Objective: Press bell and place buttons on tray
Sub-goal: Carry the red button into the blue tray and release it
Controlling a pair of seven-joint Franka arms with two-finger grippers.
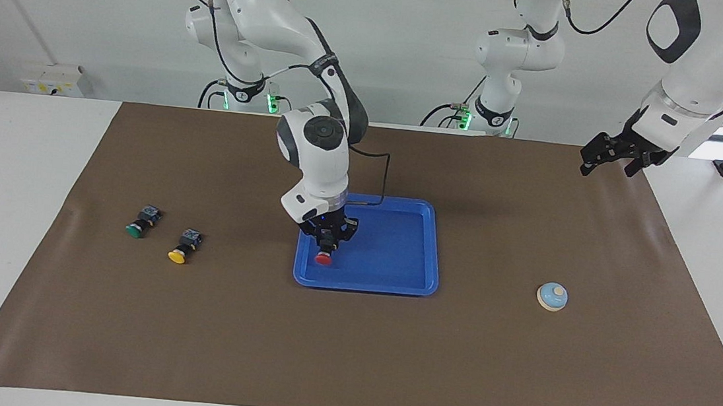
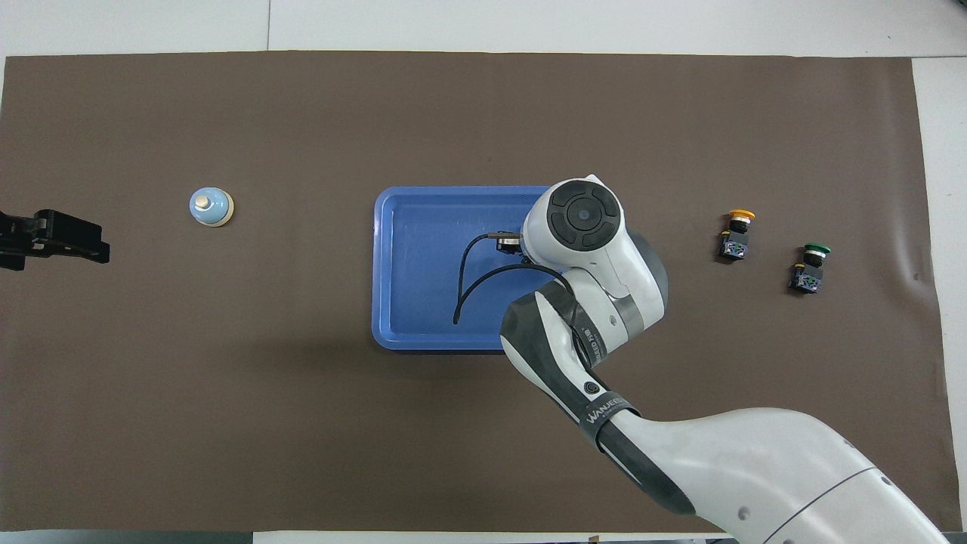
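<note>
Right gripper [image 1: 327, 243] clamped on red button [image 1: 323, 258], low over tray [image 1: 393, 284] for release. Left gripper [image 1: 611, 157] waiting open, high near table's corner.

The tray [image 1: 393, 286] floor toward the left arm's end is left bare and reachable from above; its other end is taken up by the right gripper [image 1: 327, 245], clamped on the red button [image 1: 323, 258]. Open mat separates tray and bell [image 1: 552, 296]. A narrow gap is left between the yellow button [image 1: 182, 247] and green button [image 1: 140, 222].
</note>
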